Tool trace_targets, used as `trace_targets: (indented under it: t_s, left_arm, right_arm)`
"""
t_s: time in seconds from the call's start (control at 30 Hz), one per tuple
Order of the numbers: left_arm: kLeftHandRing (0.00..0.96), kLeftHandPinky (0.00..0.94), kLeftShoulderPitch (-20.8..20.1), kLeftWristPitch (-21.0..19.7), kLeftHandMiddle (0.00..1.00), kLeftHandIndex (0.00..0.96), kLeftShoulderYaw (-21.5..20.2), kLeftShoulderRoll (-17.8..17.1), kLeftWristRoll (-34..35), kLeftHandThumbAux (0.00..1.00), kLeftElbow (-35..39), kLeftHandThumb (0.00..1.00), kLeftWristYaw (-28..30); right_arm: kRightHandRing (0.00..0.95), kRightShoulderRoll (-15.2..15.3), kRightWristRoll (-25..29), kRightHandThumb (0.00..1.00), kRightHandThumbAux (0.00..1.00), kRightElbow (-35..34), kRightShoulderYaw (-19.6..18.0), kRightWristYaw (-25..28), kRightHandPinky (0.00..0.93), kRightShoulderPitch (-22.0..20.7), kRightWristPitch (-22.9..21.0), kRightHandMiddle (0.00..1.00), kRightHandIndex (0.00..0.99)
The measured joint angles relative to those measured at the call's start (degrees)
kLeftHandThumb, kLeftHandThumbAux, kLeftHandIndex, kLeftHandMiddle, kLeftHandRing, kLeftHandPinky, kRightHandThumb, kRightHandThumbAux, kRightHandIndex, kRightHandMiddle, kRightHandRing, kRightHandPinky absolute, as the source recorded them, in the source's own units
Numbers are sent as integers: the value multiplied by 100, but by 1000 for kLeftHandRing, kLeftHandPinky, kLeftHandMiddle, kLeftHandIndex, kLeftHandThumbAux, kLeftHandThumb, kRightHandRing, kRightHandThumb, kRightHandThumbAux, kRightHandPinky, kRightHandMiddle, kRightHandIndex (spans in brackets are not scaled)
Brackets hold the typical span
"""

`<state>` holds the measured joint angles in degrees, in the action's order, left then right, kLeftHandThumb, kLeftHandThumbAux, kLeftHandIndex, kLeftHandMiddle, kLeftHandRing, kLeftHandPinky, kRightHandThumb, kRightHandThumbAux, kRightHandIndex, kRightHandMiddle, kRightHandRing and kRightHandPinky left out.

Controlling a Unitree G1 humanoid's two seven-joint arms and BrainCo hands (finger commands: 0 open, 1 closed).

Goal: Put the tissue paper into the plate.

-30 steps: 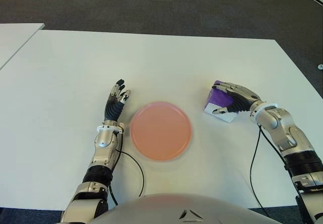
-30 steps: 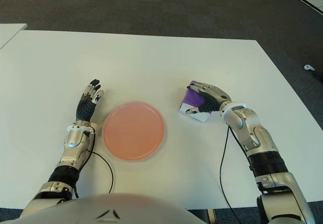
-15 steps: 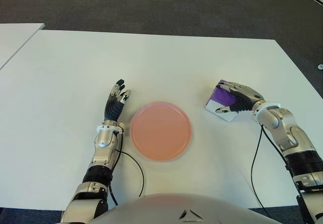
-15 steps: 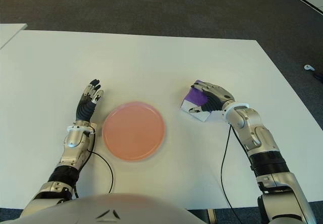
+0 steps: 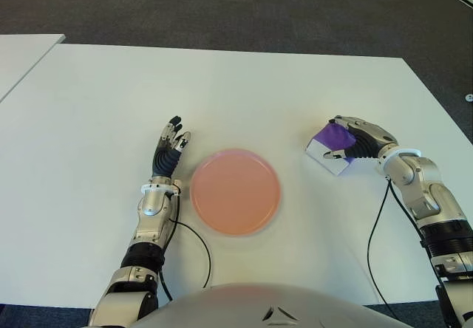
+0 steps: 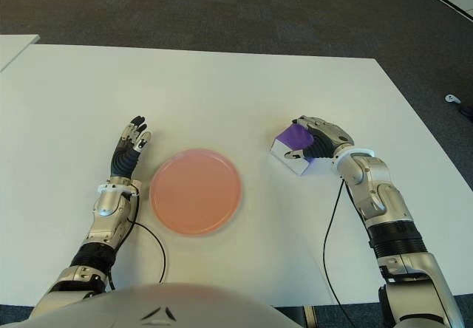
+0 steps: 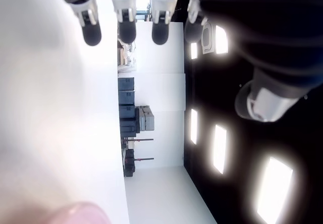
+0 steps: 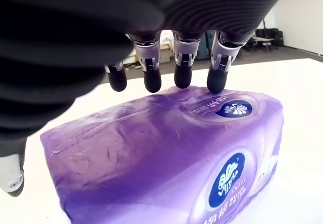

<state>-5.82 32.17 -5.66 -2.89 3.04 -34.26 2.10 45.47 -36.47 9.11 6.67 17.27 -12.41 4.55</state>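
Note:
The purple tissue pack [image 5: 329, 148] lies on the white table [image 5: 222, 91], to the right of the round pink plate [image 5: 235, 191]. My right hand [image 5: 342, 140] hovers over the pack's right side, open. Its fingertips [image 8: 182, 77] arch over the top edge of the pack [image 8: 166, 153], and the thumb stays off to one side. Nothing lies in the plate. My left hand [image 5: 171, 145] shows just left of the plate, with straight fingers [image 7: 126, 32] holding nothing.
A second white table [image 5: 22, 55] stands at the far left across a narrow gap. Dark carpet lies beyond the table's far and right edges. Thin black cables [image 5: 198, 243] trail on the table beside each forearm.
My right hand has moved right, away from the plate, and the tissue pack has shifted a little to the right and farther back with it. The left hand has not moved.

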Motion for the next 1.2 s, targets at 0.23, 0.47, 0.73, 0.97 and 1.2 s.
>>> trace_targets:
  t_s: [0.23, 0.47, 0.73, 0.97, 1.2]
  left_arm:
    - [0, 0, 0, -2, 0, 0, 0, -5, 36, 484, -2, 0, 1]
    - [0, 0, 0, -8, 0, 0, 5, -26, 34, 477, 3, 0, 1]
    - [0, 0, 4, -19, 0, 0, 9, -57, 29, 471, 35, 0, 1]
    - [0, 0, 22, -16, 0, 0, 14, -60, 29, 484, 67, 0, 1]
    - [0, 0, 51, -16, 0, 0, 19, -65, 31, 499, 110, 0, 1]
  right_arm:
    - [0, -44, 14, 5, 488, 164, 71, -31, 0, -60, 35, 0, 0]
    - [0, -64, 12, 6, 499, 316, 173, -166, 0, -123, 209, 0, 0]
    - [0, -67, 12, 7, 503, 405, 206, -245, 0, -139, 341, 0, 0]
    - [0, -66, 13, 7, 503, 407, 207, -248, 0, -139, 344, 0, 0]
    - [0, -66, 14, 7, 503, 407, 207, -249, 0, -139, 345, 0, 0]
